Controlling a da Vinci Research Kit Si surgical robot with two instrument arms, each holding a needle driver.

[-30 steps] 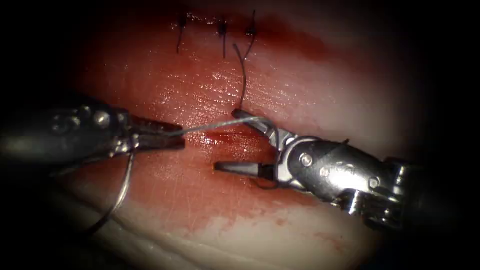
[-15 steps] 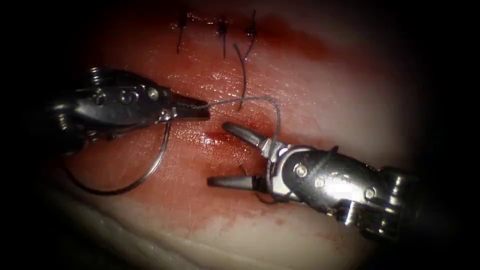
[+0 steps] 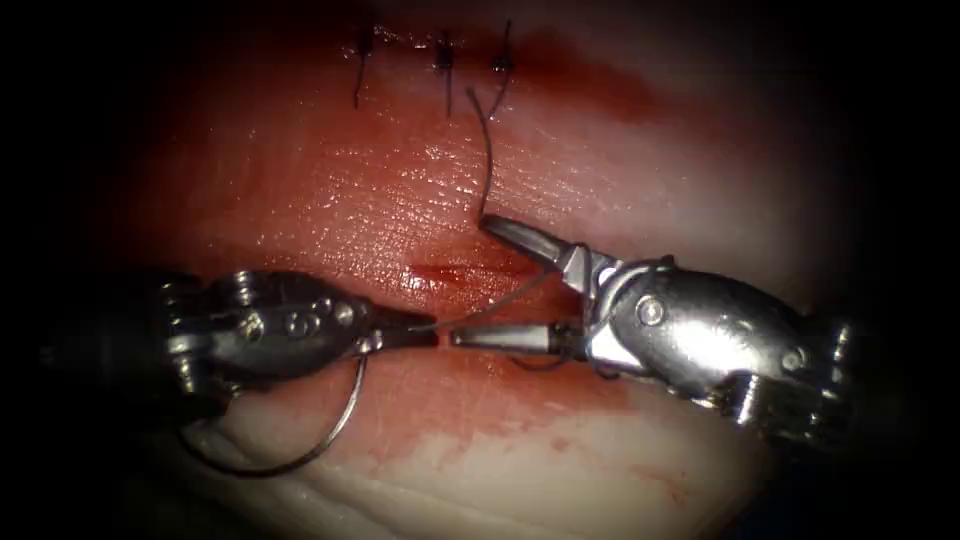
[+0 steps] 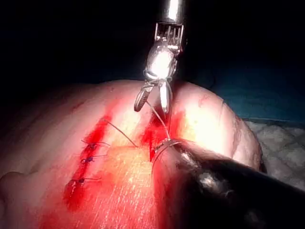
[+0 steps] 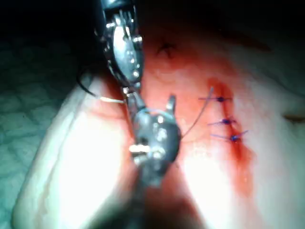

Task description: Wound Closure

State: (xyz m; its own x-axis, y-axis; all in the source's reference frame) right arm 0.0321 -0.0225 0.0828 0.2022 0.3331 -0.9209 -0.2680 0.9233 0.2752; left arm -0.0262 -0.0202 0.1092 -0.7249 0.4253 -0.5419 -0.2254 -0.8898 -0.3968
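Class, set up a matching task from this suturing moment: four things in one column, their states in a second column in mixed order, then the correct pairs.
Things
1. left tool
2. right tool
3. needle
4. finished stitches

States
A. jaws open, holding nothing
B. knotted along the cut, short ends trailing
C. jaws shut on the thread
D. curved, hanging below the left tool, out of the tissue

Pairs: 1-C, 2-A, 3-D, 4-B

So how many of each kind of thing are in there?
Tools: 2, left tool holding the thread, right tool open
Needle: 1
Thread: 1
Finished stitches: 3
Tissue: 1
Total: 8
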